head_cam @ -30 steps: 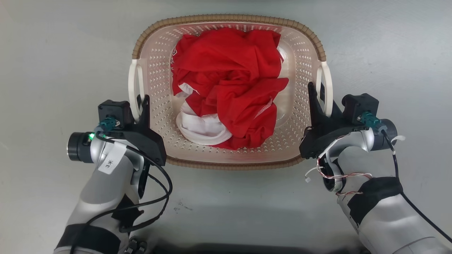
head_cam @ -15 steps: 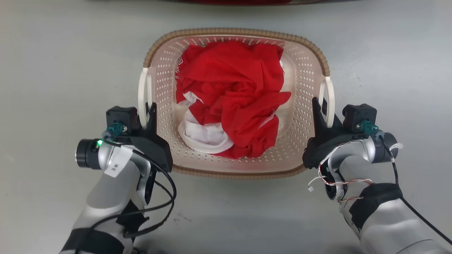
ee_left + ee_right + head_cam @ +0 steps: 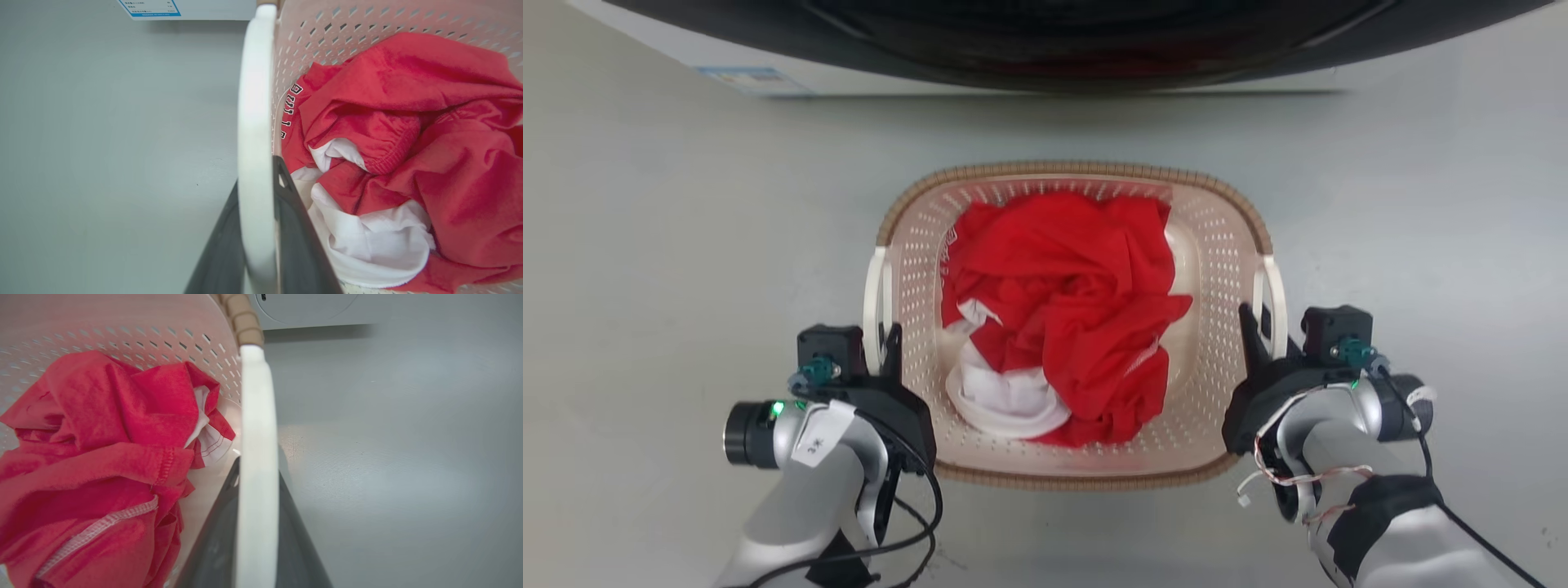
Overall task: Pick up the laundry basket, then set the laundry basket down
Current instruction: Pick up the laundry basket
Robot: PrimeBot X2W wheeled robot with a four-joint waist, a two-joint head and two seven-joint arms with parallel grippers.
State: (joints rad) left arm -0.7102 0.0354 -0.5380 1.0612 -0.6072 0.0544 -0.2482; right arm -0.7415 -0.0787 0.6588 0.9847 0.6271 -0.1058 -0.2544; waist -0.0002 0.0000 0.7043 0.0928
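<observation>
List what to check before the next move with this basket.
1. Left gripper closed on left handle from both sides: ok.
2. Right gripper closed on right handle likewise: ok.
3. Clothes all inside the basket, none over the rim: ok.
4. Basket level, by the head view: ok.
5. Gap between basket and washer: ok.
6. Basket lifted off the floor or resting on it: cannot tell.

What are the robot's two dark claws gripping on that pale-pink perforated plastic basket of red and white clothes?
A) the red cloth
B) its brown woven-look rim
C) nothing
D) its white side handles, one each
D: the left gripper clamps the left white handle of the laundry basket, and the right gripper clamps the right white handle.
</observation>
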